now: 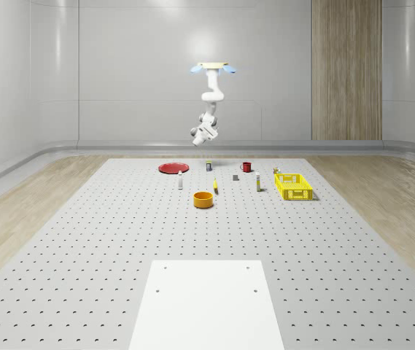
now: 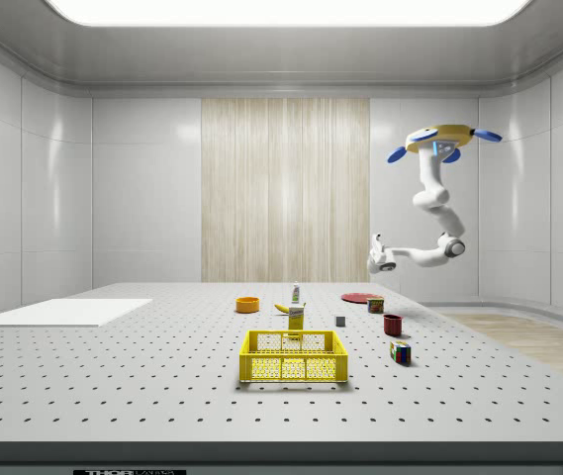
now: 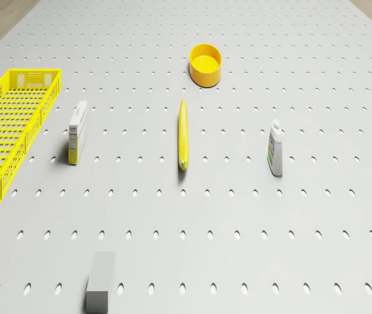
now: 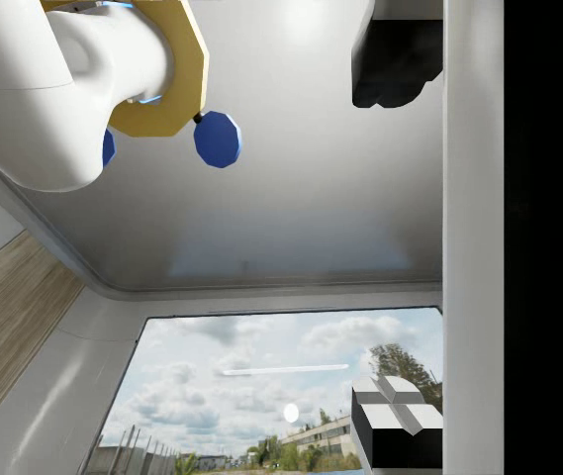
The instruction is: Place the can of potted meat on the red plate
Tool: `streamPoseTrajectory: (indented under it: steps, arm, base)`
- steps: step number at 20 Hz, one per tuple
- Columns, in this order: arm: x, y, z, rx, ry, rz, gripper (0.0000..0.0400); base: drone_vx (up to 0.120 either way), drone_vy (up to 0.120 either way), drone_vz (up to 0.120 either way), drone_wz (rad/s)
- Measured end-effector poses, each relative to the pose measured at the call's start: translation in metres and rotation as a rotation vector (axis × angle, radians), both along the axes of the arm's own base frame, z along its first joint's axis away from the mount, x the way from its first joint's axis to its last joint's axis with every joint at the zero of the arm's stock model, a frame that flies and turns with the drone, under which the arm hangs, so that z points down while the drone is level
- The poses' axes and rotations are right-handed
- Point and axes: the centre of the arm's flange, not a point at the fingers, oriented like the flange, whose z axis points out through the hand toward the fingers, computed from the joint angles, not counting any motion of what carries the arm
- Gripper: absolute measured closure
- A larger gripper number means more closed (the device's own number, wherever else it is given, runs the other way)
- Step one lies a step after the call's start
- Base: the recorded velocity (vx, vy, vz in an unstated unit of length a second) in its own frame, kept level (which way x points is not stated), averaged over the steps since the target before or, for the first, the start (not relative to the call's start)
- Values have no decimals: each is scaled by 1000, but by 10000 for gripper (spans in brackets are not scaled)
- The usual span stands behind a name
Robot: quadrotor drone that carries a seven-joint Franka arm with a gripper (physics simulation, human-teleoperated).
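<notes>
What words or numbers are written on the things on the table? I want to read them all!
None can be read.
White carton box: printed label, too small to read.
White bottle: coloured label, too blurred to read.
Yellow plastic crate: pale patch on its end wall, unreadable.

The flat mustard-yellow drone body (image 2: pixel 441 137) has an angular, many-sided outline and carries round blue rotor discs (image 2: pixel 397 154) at its edges. Beneath the body hangs the glossy white seven-joint arm (image 2: pixel 433 203), built of rounded tubular segments with bulbous joints. It ends in a white gripper (image 2: pixel 376 259) with dark fingers (image 4: pixel 396 61).
</notes>
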Motion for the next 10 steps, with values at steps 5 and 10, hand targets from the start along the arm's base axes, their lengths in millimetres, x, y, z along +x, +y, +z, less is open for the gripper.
streamPoseTrajectory:
  steps: [5, 10]
  arm:
    - [2, 18, -77, -813, 0, -29, 0]
    - [5, -19, -138, -1547, 1, -56, 0]
  base:
    - [72, -120, -120, 0]
    - [72, -56, -120, 0]
